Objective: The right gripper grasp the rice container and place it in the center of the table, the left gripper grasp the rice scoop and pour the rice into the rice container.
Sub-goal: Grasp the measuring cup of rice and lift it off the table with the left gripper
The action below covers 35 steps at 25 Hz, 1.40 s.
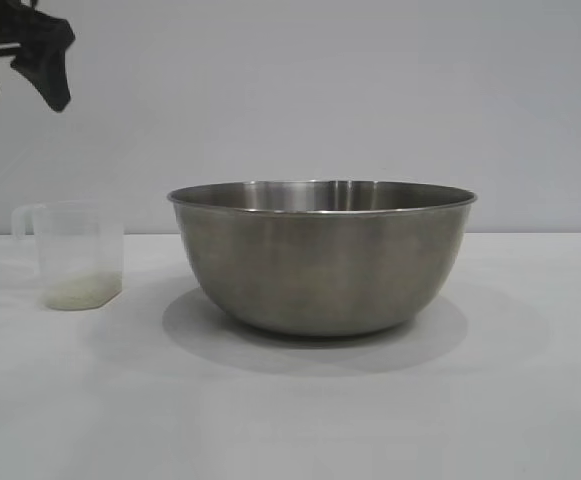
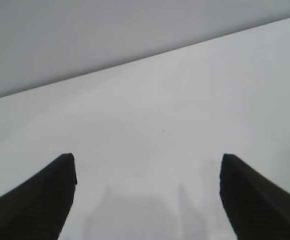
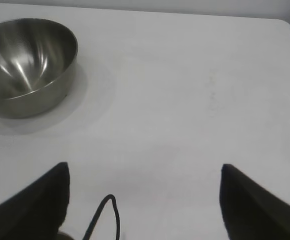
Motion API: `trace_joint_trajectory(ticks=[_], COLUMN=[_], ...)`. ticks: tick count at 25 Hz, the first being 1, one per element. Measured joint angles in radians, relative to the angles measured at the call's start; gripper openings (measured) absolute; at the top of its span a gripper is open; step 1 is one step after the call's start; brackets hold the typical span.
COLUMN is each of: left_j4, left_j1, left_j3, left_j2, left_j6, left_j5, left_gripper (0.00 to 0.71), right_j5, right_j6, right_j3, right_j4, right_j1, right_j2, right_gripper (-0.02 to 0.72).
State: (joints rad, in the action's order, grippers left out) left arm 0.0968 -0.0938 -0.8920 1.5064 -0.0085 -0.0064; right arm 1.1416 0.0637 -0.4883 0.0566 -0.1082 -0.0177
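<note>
Nearest in the exterior view is a bare stretch of the white worktop (image 1: 290, 420), and on it, about midway across, sits the rice container (image 1: 322, 255), a big brushed steel bowl resting upright on its rounded base with a soft shadow pooled beneath it. From this level angle its inside is hidden; the right wrist view looks down into it and shows only bright reflections on the metal.

Off to the left side of that view, well apart from the bowl, stands the rice scoop (image 1: 78, 255), upright on the worktop with its loop handle turned away from the bowl. A thin layer of rice (image 1: 82, 291) lies in its bottom (the cup wall is clear enough to see the grains through it). Nothing touches the cup.

High above the scoop, in the upper left corner, hangs the left gripper (image 1: 20, 88), well clear of the cup and of the worktop. Its jaws stand wide apart with nothing between them; its own wrist camera shows the two dark fingers (image 2: 40, 200) spread over blank white surface.

The right gripper (image 3: 145, 172) does not show in the exterior view. In its wrist view its jaws are likewise wide apart and empty, poised over the worktop with the bowl well off to one side and farther away.
</note>
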Motion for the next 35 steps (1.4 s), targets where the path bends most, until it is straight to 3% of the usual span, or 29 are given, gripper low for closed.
trace_joint_trajectory(ticks=[13,17,21,26,35], left_j4=[0.000,0.006,0.080,0.109,0.130], left_j1=[0.000,0.000,0.000,0.000,0.000], left_j3=[0.468,0.589,0.708,0.801,0.852], left_j2=[-0.318,-0.368,-0.381,-0.381,-0.340], left_j6=[-0.123,-0.154,-0.202,-0.219,-0.209], left_j5=[-0.284,-0.374,-0.530,-0.692,-0.721], left_gripper=[0.518,0.518,0.518,0.518,0.518], right_j5=[0.000,0.000,0.000,0.000,0.000], right_j6=[0.000,0.000,0.000,0.000,0.000], right_j3=[0.000,0.000,0.000,0.000,0.000], right_j4=[0.000,0.000,0.000,0.000,0.000], right_j1=[0.000,0.000,0.000,0.000,0.000], right_j2=[0.000,0.000,0.000,0.000,0.000], right_gripper=[0.577,0.577,0.577,0.577,0.577])
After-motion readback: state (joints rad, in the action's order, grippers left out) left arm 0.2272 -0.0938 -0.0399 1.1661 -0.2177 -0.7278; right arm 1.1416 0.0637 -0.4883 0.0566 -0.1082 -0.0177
